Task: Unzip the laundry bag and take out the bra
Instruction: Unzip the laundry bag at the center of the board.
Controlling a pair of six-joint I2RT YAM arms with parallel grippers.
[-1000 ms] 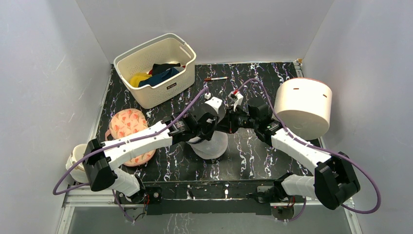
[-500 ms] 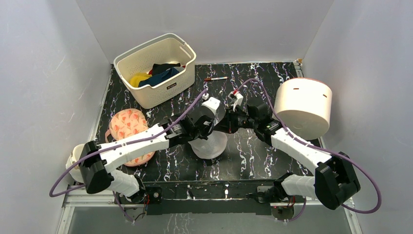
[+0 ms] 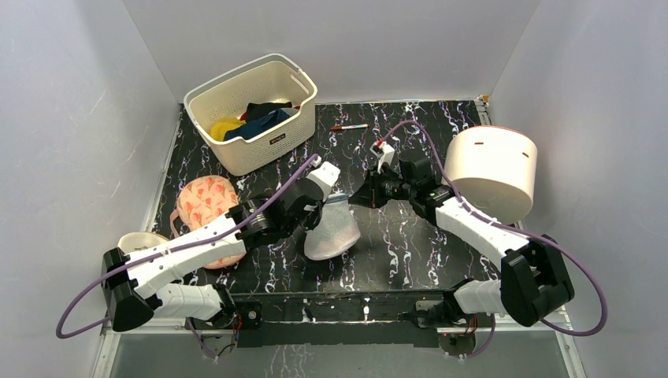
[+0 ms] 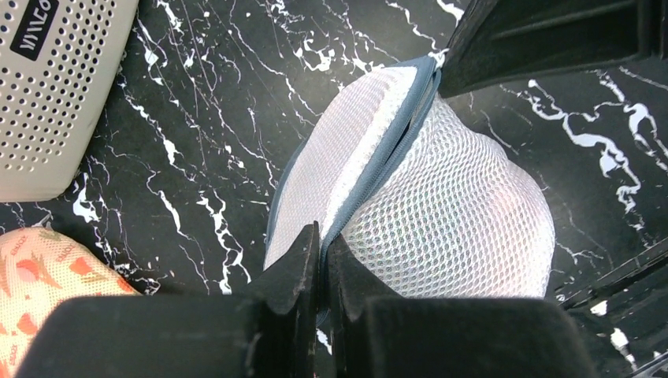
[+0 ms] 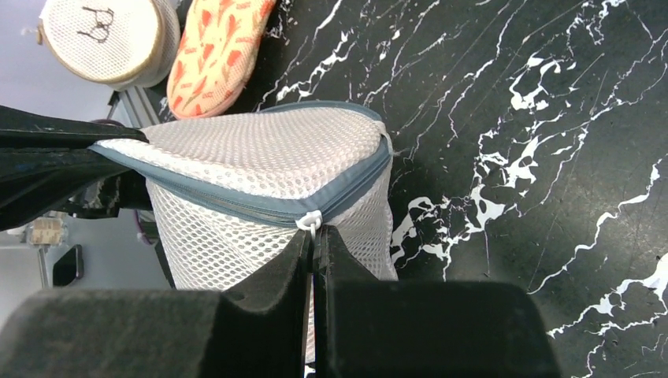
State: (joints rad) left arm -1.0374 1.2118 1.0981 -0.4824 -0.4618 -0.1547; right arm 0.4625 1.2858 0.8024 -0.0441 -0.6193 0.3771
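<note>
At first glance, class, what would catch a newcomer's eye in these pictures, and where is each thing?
The white mesh laundry bag is held mid-table between both arms: the left hand pinches its grey-blue zipper rim, the right hand its white zipper pull. A cream basket of clothes sits back left and a large white cylinder at the right edge.

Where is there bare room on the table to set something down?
Bare table lies right of the laundry bag, under the right arm toward the near edge, and along the back between the basket and the white cylinder, save a pen. The left is crowded: leaf-print pad, left arm.
</note>
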